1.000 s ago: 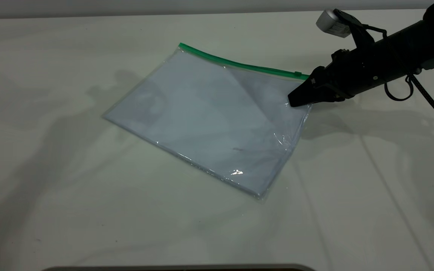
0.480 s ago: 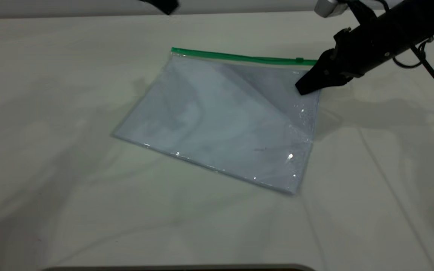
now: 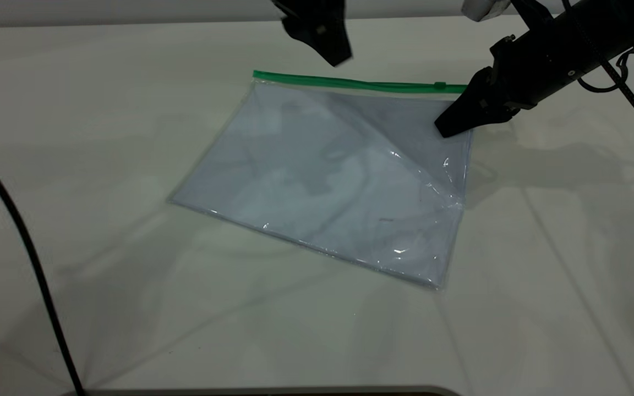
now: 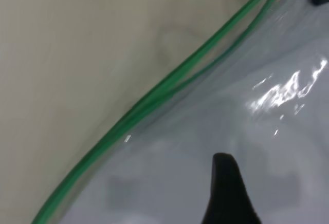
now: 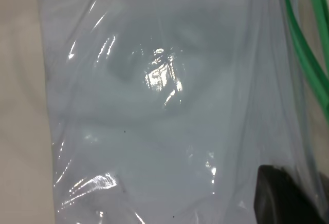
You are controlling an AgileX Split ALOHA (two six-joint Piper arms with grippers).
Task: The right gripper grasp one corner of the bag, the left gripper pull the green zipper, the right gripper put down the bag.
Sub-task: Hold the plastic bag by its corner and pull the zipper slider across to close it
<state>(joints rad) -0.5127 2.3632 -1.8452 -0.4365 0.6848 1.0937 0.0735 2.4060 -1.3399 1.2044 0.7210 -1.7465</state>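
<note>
The bag [image 3: 322, 176] lies slanted on the white table, its far long edge lifted. The green zipper [image 3: 350, 83] runs along that edge, with its small slider tab [image 3: 439, 85] near the right end. My right gripper [image 3: 449, 125] is shut on the bag's corner by the crinkled short side and holds it up. Its dark finger [image 5: 282, 193] presses on the clear plastic [image 5: 154, 106] beside the green strip [image 5: 303, 44]. My left gripper [image 3: 328, 44] hangs just above and behind the zipper's middle. One of its fingers [image 4: 226, 183] shows over the bag [image 4: 231, 106], near the zipper [image 4: 154, 93].
A thick black cable [image 3: 20, 236] crosses the table's left side down to the front edge. A dark rounded edge [image 3: 262, 391] runs along the front. The white table [image 3: 542, 275] is bare to the right and in front of the bag.
My left gripper has come down into view from the far edge toward the zipper, and its cable now crosses the left side. The right gripper has now shut on the lifted corner.
</note>
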